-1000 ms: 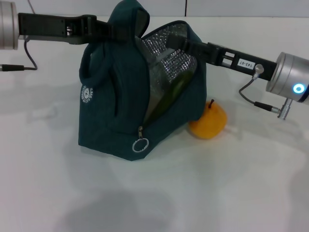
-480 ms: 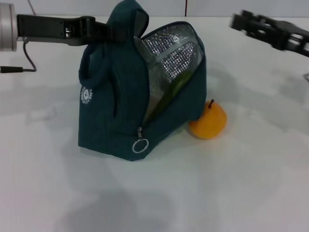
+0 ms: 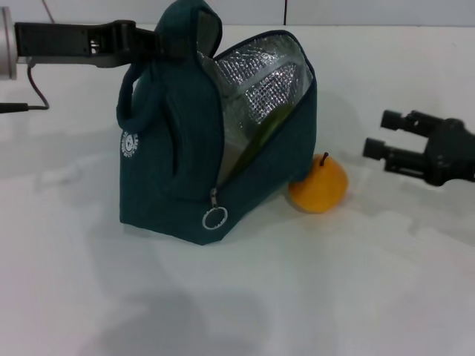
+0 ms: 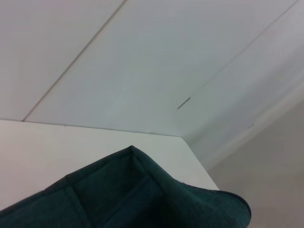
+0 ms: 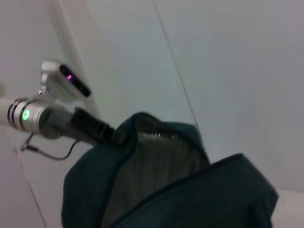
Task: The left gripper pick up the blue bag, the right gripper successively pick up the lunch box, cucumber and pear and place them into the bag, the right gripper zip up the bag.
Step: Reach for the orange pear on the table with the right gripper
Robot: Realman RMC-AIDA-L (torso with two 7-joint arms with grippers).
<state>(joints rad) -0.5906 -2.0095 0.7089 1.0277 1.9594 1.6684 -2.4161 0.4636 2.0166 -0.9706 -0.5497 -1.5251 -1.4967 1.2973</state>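
Note:
The blue bag (image 3: 178,163) stands upright on the white table, its mouth open and the foil lining showing. My left gripper (image 3: 157,43) is shut on the bag's upper edge and holds it up. The cucumber (image 3: 267,127) leans inside the bag. The lunch box is hidden from view. The pear (image 3: 319,185) sits on the table against the bag's right side. My right gripper (image 3: 378,133) is open and empty, low over the table to the right of the pear. The bag also shows in the left wrist view (image 4: 142,199) and the right wrist view (image 5: 166,190), with the left gripper (image 5: 90,126) on its upper edge.
The zipper's ring pull (image 3: 214,218) hangs at the bag's lower front. A black cable (image 3: 33,93) lies at the far left under the left arm. The white table (image 3: 245,297) stretches in front of the bag.
My right gripper has come out of the bag's mouth, leaving the cucumber inside, swung away to the right and dropped low beside the pear. The bag shifted slightly left.

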